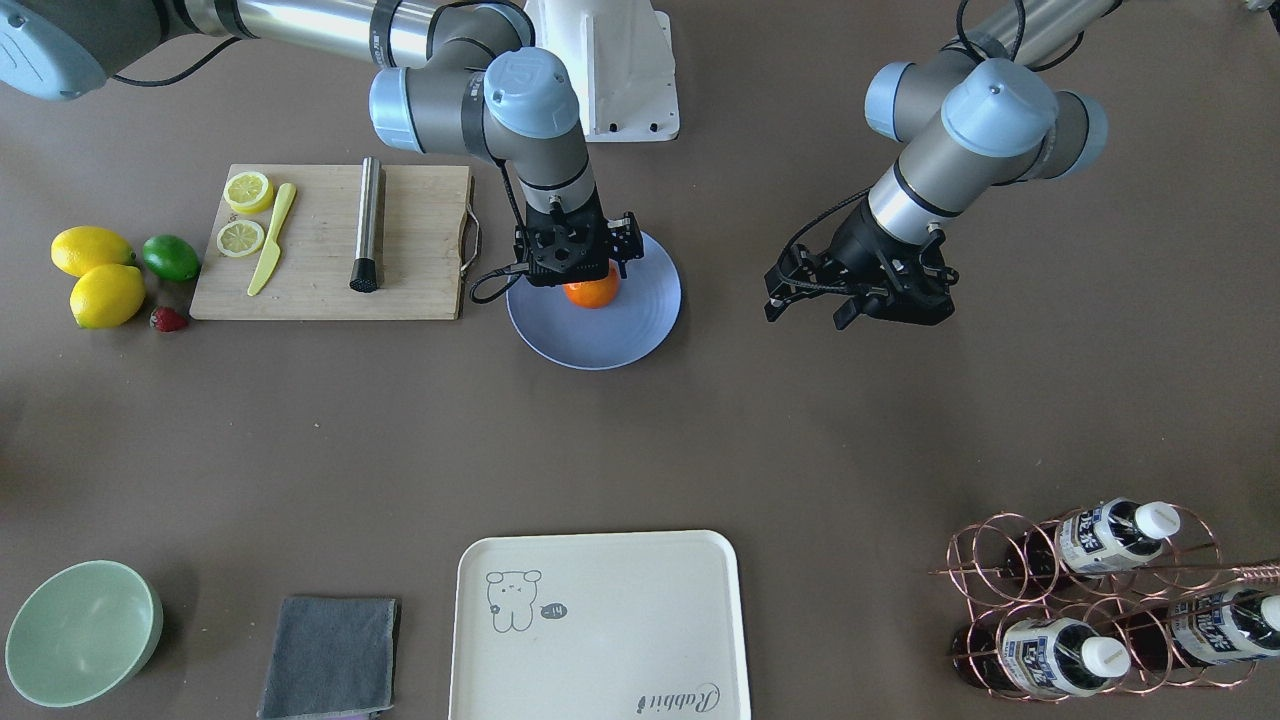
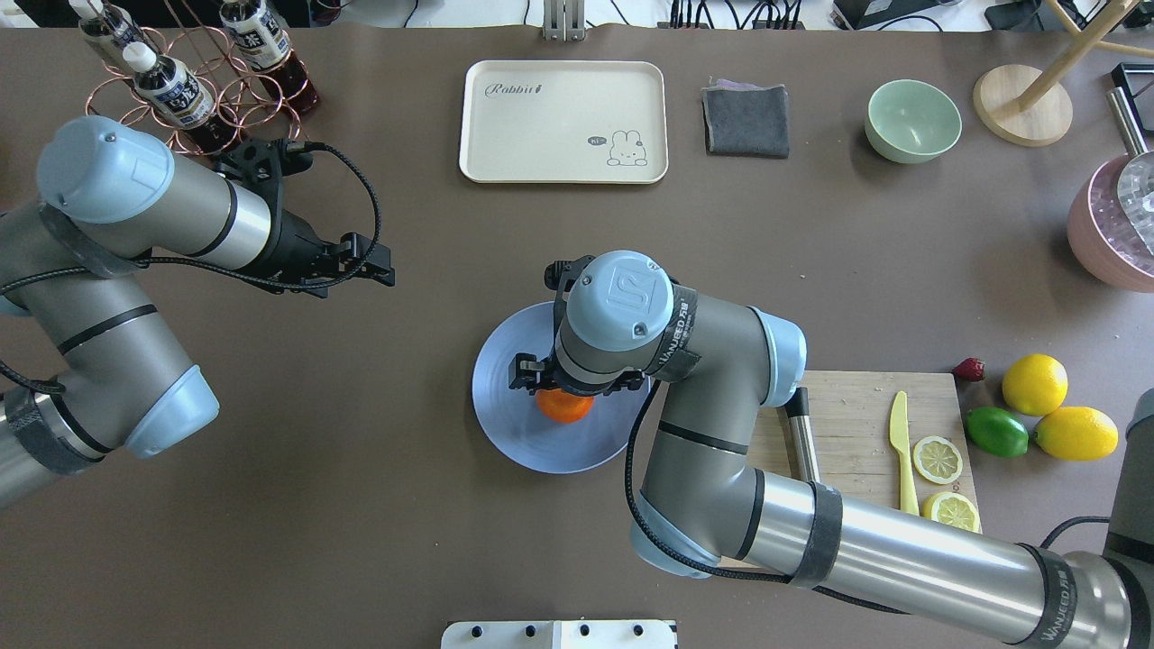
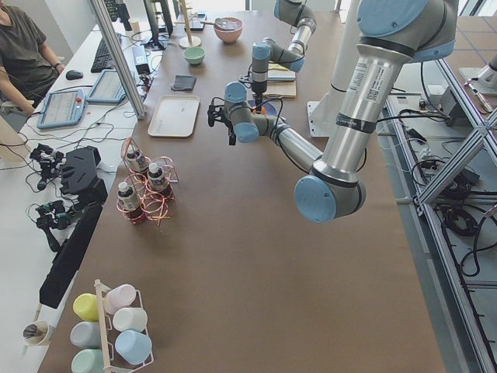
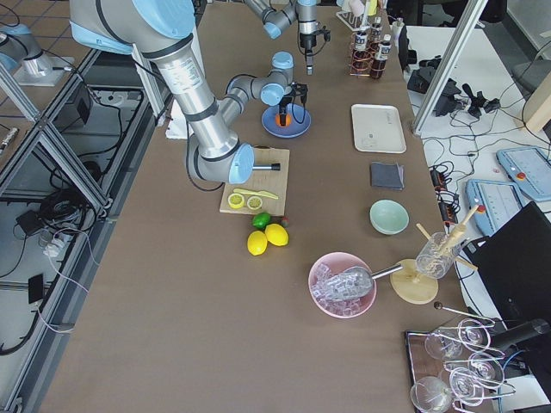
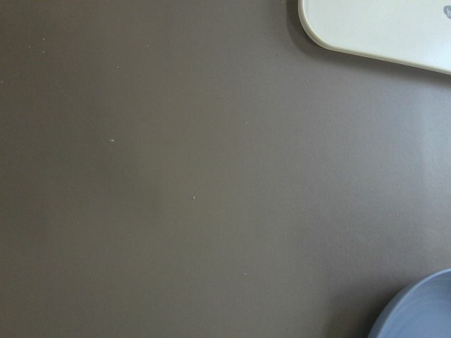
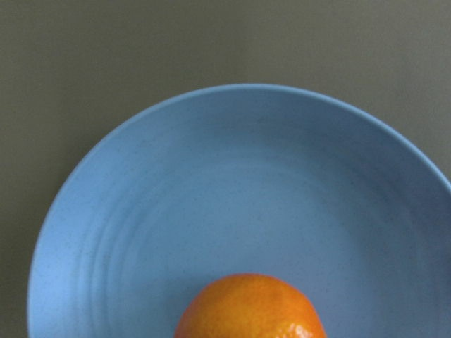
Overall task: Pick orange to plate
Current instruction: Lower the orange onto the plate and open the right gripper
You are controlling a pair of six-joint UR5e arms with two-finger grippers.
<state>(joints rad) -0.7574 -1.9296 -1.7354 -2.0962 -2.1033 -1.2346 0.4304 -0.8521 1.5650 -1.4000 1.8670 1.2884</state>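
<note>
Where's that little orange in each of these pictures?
Front-facing: orange, upper centre.
Overhead: centre.
Exterior left: far end, too small to tell.
Exterior right: top centre.
Left wrist: not in it.
Right wrist: bottom edge.
Shared landmark: the blue plate beneath it.

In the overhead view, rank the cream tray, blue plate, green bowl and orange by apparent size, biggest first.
1. cream tray
2. blue plate
3. green bowl
4. orange, only partly visible
</note>
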